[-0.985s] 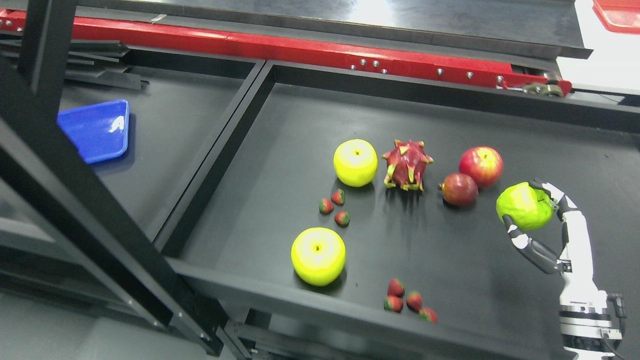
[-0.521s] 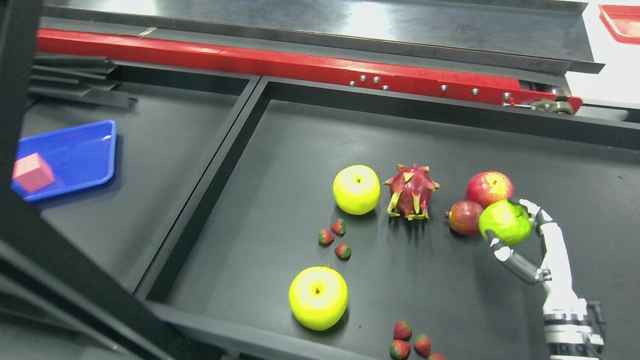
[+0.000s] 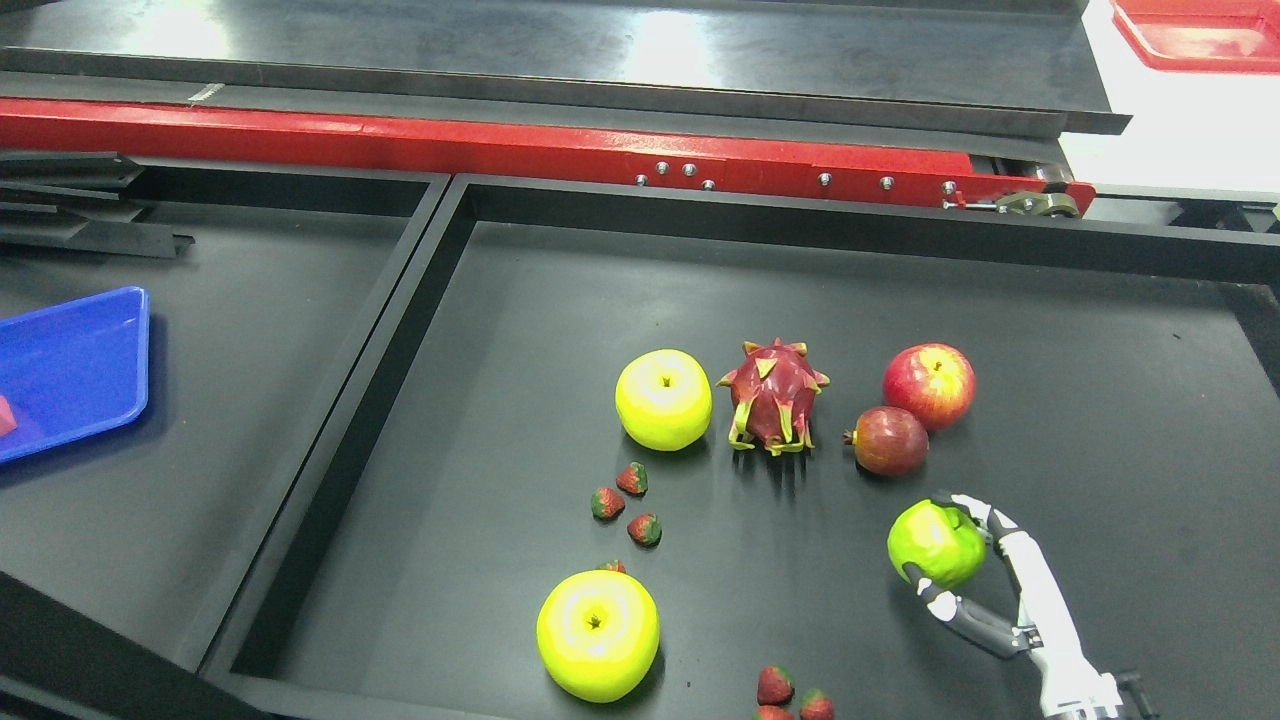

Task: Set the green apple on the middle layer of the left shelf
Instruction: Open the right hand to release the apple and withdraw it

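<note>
My right hand (image 3: 950,545) comes in from the lower right and is shut on a green apple (image 3: 934,543), thumb below it and fingers over its right side. It holds the apple just above the black shelf surface (image 3: 1100,420), in front of a small dark red fruit (image 3: 889,440). Whether the apple touches the surface I cannot tell. The left hand is out of view.
On the same shelf lie two yellow-green apples (image 3: 663,399) (image 3: 598,634), a dragon fruit (image 3: 772,397), a red apple (image 3: 928,385) and several strawberries (image 3: 627,501). A blue tray (image 3: 70,365) sits in the left compartment. A red beam (image 3: 480,145) runs along the back.
The camera has swung, so the whole scene shifted. Against the fruit, my right hand with the green apple has dropped from beside the red apple to in front of the dark red fruit.
</note>
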Robot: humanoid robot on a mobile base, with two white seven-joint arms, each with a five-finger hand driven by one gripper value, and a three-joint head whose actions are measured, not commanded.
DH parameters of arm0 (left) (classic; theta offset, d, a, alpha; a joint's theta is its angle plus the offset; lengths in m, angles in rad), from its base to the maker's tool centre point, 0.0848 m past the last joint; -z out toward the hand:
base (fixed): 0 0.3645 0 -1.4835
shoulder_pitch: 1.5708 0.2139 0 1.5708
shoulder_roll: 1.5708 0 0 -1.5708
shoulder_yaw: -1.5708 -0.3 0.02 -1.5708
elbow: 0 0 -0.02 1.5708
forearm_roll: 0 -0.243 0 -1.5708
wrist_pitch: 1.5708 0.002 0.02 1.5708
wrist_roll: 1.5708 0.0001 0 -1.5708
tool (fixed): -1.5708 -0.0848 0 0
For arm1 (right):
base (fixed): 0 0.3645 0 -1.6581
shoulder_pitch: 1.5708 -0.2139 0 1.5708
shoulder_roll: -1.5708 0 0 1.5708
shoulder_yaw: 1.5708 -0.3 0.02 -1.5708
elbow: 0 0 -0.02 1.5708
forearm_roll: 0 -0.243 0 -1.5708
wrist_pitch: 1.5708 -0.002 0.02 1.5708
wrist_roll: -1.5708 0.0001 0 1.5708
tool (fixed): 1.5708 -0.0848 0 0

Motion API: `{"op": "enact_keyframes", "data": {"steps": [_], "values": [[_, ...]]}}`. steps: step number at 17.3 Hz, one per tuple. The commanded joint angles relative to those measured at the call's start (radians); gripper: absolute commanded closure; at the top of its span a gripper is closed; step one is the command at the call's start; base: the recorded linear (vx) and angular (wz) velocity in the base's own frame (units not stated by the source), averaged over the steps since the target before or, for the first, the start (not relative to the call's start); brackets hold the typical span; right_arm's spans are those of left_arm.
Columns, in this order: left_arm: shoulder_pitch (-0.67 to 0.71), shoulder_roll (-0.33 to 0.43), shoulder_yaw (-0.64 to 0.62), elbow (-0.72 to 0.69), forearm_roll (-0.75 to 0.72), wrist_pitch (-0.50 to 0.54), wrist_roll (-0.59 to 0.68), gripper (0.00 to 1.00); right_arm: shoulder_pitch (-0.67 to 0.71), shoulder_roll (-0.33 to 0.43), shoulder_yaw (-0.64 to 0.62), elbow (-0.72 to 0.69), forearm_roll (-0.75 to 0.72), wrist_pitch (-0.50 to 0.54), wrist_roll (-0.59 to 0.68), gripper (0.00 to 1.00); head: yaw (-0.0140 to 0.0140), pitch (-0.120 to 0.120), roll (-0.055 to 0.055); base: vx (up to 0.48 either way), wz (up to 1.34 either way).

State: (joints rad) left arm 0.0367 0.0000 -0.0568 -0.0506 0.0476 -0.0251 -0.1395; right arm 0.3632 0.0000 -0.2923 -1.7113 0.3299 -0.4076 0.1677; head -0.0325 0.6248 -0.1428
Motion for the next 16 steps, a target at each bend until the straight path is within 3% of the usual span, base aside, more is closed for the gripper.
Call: {"op": "enact_keyframes", "data": {"steps": [1, 4, 9, 16], "values": [[0.000, 0.017, 0.000, 0.000, 0.000, 0.000, 0.000, 0.00, 0.014, -0.018, 0.056, -0.001, -0.018, -0.045, -0.001, 0.00, 0.0000, 0.000, 0.000, 0.029, -0.08], [0.000, 0.017, 0.000, 0.000, 0.000, 0.001, 0.000, 0.00, 0.003, -0.018, 0.048, -0.001, -0.070, -0.046, -0.023, 0.00, 0.0000, 0.000, 0.000, 0.007, -0.01], [0.000, 0.017, 0.000, 0.000, 0.000, 0.001, 0.000, 0.00, -0.043, -0.018, 0.065, -0.001, -0.256, -0.069, -0.212, 0.00, 0.0000, 0.000, 0.000, 0.000, 0.00], [0.000, 0.017, 0.000, 0.000, 0.000, 0.001, 0.000, 0.00, -0.035, -0.018, 0.085, -0.001, -0.344, -0.074, -0.211, 0.00, 0.0000, 0.000, 0.000, 0.000, 0.00]]}}
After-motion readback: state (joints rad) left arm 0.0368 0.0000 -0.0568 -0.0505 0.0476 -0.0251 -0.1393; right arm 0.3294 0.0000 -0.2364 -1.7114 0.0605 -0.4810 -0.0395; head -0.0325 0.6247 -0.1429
